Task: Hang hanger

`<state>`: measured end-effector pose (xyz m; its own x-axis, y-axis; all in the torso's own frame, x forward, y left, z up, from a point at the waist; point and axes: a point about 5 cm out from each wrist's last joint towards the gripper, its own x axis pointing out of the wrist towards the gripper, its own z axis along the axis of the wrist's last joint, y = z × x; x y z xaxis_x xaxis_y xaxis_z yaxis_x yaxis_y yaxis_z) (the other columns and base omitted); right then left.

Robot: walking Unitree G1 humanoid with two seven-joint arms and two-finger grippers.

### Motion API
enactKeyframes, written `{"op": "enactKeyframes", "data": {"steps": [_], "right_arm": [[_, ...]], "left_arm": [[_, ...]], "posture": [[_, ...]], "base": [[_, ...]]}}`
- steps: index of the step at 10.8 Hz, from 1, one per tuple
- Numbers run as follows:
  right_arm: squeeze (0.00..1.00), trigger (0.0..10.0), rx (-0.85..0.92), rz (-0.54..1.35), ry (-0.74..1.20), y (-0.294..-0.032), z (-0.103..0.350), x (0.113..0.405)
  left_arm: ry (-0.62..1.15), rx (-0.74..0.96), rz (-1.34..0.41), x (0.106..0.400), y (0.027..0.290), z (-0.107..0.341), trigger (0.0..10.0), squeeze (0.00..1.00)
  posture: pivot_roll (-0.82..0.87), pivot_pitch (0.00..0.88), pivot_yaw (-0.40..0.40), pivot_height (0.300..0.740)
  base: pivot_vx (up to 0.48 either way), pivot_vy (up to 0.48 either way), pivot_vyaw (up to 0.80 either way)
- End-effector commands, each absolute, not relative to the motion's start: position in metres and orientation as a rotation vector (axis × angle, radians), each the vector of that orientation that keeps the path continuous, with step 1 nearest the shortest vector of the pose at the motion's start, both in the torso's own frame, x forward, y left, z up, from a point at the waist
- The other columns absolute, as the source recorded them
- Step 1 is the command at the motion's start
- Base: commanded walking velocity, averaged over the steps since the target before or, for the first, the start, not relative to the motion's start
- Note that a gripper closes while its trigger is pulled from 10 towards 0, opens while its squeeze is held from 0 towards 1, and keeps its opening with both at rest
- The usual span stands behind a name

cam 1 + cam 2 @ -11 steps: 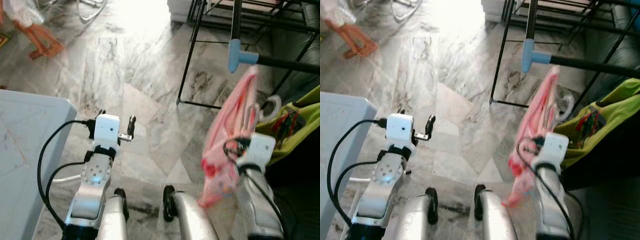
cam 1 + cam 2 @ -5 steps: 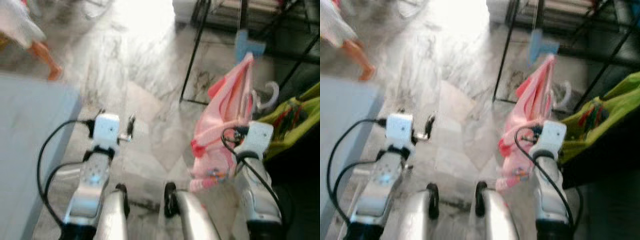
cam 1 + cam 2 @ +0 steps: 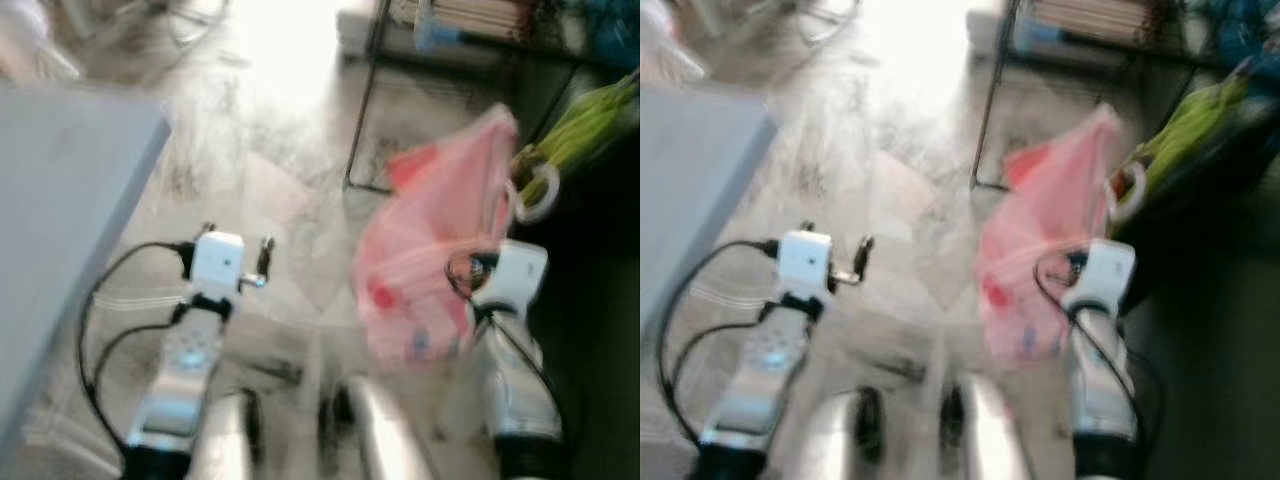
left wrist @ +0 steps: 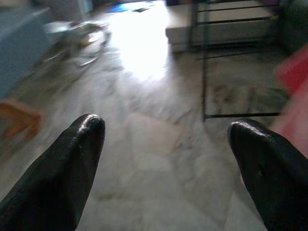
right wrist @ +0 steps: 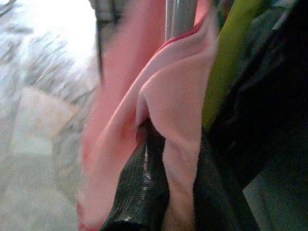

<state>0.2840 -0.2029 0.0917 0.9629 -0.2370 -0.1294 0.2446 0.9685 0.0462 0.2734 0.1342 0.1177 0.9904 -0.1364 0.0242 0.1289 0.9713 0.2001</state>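
Right claw (image 5: 168,187) pinching pink garment (image 3: 435,260).

No text, label, brand, number or sign can be read anywhere; the pictures are too blurred to make out any lettering.

Grey-veined marble floor (image 3: 290,190) — strong glare (image 3: 285,40) at the far end. Pale grey table (image 3: 60,220) on the left. Black metal rack (image 3: 375,95) stands far right, beside lime-green fabric (image 3: 585,125). Frames blurred.
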Motion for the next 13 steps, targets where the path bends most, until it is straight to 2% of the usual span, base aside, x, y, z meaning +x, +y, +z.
{"op": "enactKeyframes", "data": {"steps": [1,3,5,9,13], "right_arm": [[0.00,10.0,0.050,-0.211,0.102,-0.196,0.095,0.286],[0.00,10.0,0.035,-0.235,0.105,-0.205,0.093,0.286],[0.00,10.0,0.030,-0.245,0.115,-0.211,0.089,0.282],[0.00,10.0,-0.016,-0.155,0.090,-0.190,0.090,0.280],[0.00,10.0,-0.036,-0.146,0.062,-0.195,0.097,0.287]], "left_arm": [[0.003,0.197,-0.117,0.267,0.139,0.109,10.0,0.00],[0.020,0.193,-0.135,0.260,0.131,0.105,10.0,0.00],[0.028,0.180,-0.149,0.257,0.127,0.104,10.0,0.00],[0.029,0.158,-0.131,0.263,0.128,0.105,10.0,0.00],[0.038,0.170,-0.139,0.265,0.123,0.103,10.0,0.00]], "posture": [[0.03,0.286,-0.045,0.740],[0.03,0.304,-0.039,0.740],[0.02,0.309,-0.038,0.740],[0.01,0.325,-0.042,0.740],[0.00,0.322,-0.048,0.740]], "base": [[-0.409,0.000,0.00],[-0.356,0.000,0.00],[0.000,0.000,0.00],[0.000,0.000,0.80],[0.000,0.000,0.80]]}}
